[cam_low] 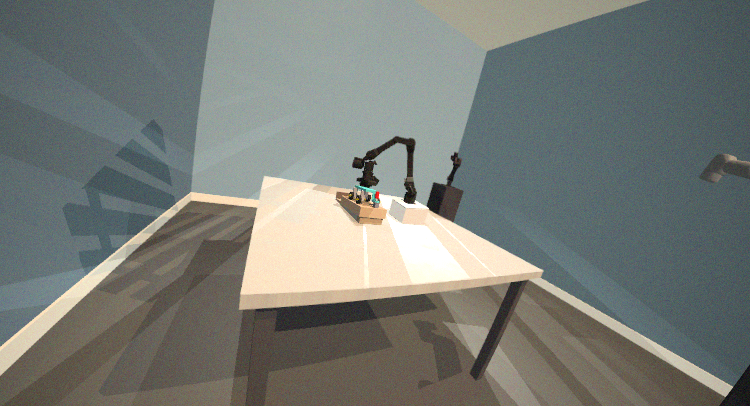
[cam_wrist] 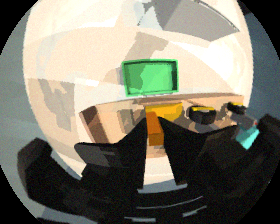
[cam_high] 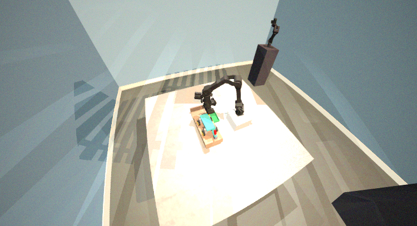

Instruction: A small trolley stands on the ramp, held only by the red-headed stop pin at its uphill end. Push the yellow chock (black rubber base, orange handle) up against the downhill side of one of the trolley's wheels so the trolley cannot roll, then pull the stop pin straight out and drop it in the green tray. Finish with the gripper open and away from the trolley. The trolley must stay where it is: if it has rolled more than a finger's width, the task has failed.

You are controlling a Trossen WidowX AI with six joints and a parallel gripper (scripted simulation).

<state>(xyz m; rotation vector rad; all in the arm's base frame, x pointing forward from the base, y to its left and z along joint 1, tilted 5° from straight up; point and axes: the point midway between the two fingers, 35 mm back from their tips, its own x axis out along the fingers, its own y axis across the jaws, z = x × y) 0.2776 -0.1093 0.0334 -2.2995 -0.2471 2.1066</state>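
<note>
My gripper point(cam_high: 210, 111) point(cam_wrist: 151, 120) points down over the ramp's downhill part, shut on the orange handle of the yellow chock point(cam_wrist: 167, 110). The chock is low at the ramp point(cam_high: 214, 144) point(cam_low: 371, 213) point(cam_wrist: 89, 121); whether its base touches the ramp is unclear. In the wrist view a small gap shows between it and the nearest black wheel point(cam_wrist: 202, 116). The teal-topped trolley point(cam_high: 207, 122) point(cam_wrist: 248, 138) stands on the ramp. The red-headed stop pin point(cam_high: 215, 132) point(cam_low: 377, 195) stands upright at its uphill end. The empty green tray point(cam_high: 215, 117) point(cam_wrist: 151, 77) lies beside the ramp.
The arm's base stands on a white block point(cam_high: 239, 122) point(cam_low: 410, 212) to the right of the ramp. The ramp has an end wall at its downhill end. A second arm on a dark pedestal point(cam_high: 261, 64) point(cam_low: 445, 200) stands away beyond the table.
</note>
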